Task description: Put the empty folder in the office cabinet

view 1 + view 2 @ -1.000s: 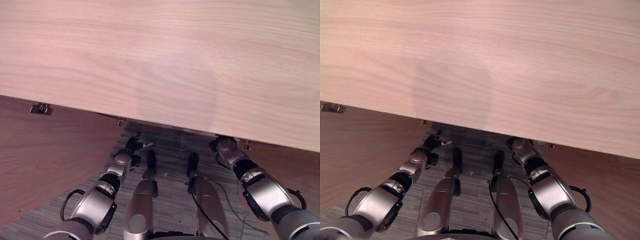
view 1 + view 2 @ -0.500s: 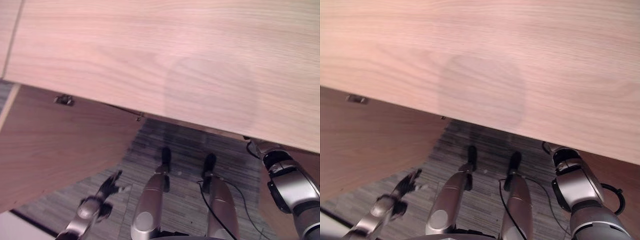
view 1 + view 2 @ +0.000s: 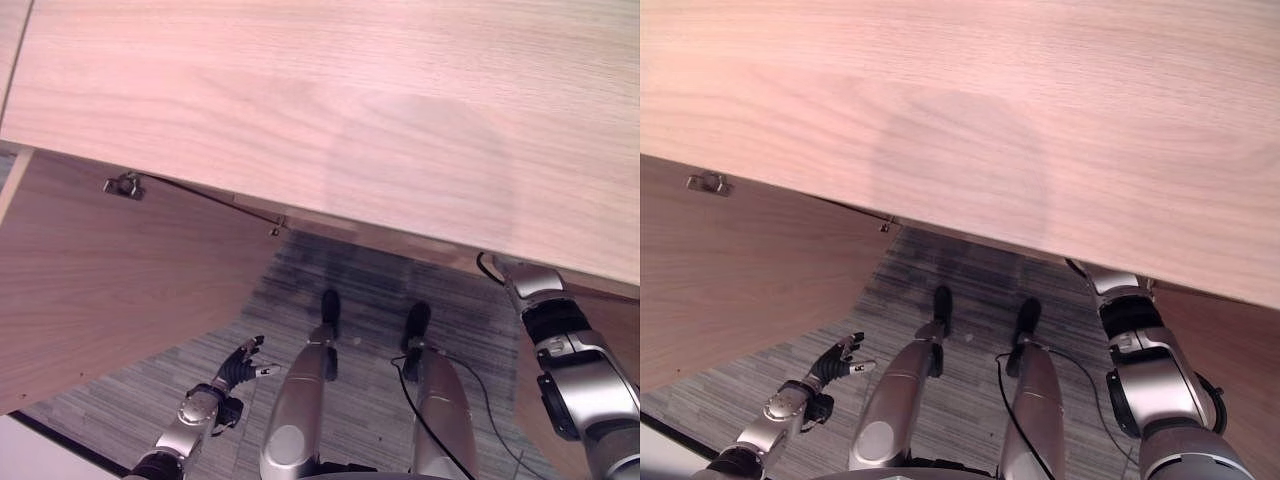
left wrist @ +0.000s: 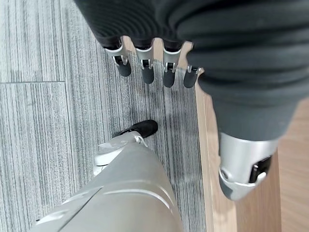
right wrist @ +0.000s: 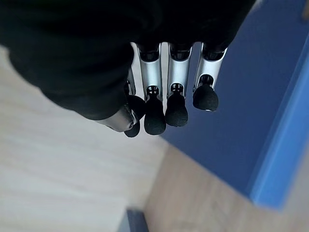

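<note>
The blue folder [image 5: 231, 116] shows in the right wrist view, just past my right hand [image 5: 176, 87], resting against the cabinet's pale wood inside. That hand's fingers are curled nearly shut and hold nothing; its thumb lies close by them. From above, my right forearm [image 3: 560, 340] runs in under the cabinet's light wooden top [image 3: 320, 100], which hides the hand. My left hand [image 3: 236, 366] hangs low at the lower left over the grey floor, fingers spread and empty.
The cabinet's left door [image 3: 120, 270] stands swung open, with a metal hinge [image 3: 120, 185] near its upper edge. The right door [image 3: 1230, 340] is open beside my right arm. Grey striped carpet [image 3: 100, 420] lies below.
My left hand has moved away from the cabinet opening to the lower left. My right arm has stretched further in under the top. The camera has shifted too.
</note>
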